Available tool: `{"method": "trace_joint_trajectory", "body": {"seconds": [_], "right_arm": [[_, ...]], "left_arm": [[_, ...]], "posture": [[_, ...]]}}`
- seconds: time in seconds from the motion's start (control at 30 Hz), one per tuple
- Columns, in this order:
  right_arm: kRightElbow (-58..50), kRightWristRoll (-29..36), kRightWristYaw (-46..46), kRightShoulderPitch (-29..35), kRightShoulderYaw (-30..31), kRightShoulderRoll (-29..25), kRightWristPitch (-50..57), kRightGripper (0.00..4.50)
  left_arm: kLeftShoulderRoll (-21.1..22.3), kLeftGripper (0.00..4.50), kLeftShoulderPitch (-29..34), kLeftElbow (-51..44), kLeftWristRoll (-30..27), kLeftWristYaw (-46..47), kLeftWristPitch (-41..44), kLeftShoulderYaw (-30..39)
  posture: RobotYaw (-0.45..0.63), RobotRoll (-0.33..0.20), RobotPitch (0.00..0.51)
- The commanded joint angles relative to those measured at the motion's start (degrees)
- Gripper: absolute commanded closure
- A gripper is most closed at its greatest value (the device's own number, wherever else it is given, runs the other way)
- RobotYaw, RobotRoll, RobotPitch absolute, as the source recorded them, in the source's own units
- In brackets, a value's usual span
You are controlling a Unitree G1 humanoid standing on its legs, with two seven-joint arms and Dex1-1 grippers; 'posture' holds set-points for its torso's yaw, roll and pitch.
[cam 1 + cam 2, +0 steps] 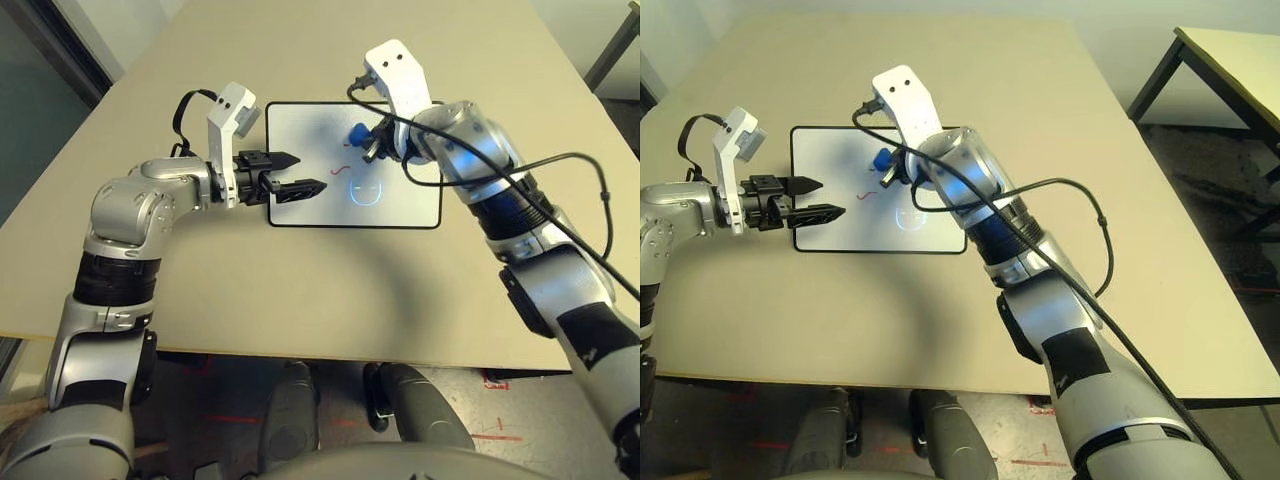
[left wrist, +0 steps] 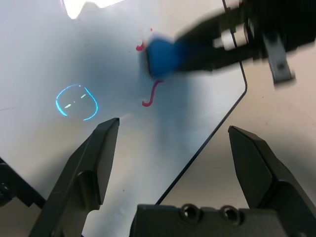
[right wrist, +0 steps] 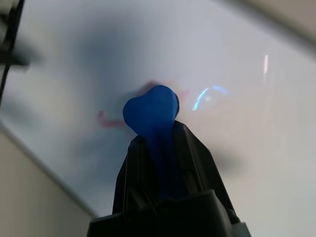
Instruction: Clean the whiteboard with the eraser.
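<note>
Right gripper (image 3: pixel 163 148) clamps the eraser (image 1: pixel 357 131) over the whiteboard (image 1: pixel 410 205), just above its red squiggle (image 2: pixel 150 94); left gripper (image 2: pixel 173 148) gapes wide at the whiteboard's edge; ideally, press flat across both strokes.

Beige table (image 1: pixel 1060 120); second table (image 1: pixel 1230 55) behind; floor w/ red marks, maybe tape.

Whiteboard (image 1: pixel 400 200): smooth glossy white face, catches glare, thin black frame. Eraser (image 3: pixel 150 116): matt blue, looks like foam or soft plastic. Fingers (image 2: pixel 94 168): matt black plastic. Forearms (image 1: pixel 150 200): shiny silver shell. Table (image 1: pixel 300 300): matt beige, smooth.
</note>
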Motion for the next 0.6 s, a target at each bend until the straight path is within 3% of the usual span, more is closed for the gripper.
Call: {"method": "trace_joint_trajectory", "body": {"seconds": [0.03, 0.4, 0.6], "right_arm": [[-1.75, 0.36, 0.39, 2.02, 2.18, -0.21, 2.69, 3.88], [9.96, -0.57, -2.20, -6.48, -4.00, -0.63, -4.38, 3.88], [11.60, -0.48, -2.26, -6.92, -4.49, -0.22, -4.94, 3.88]], "left_arm": [[0.41, 0.00, 0.68, -0.42, -0.16, -0.22, -0.01, -0.02], [0.33, 0.00, 0.71, -0.07, -0.06, -0.38, -0.37, -0.07], [0.32, 0.00, 0.66, -0.36, -0.22, -0.19, -0.03, 0.08]], "posture": [[-0.03, 0.000, 0.142], [-0.03, 0.000, 0.138], [-0.03, 0.000, 0.139]]}}
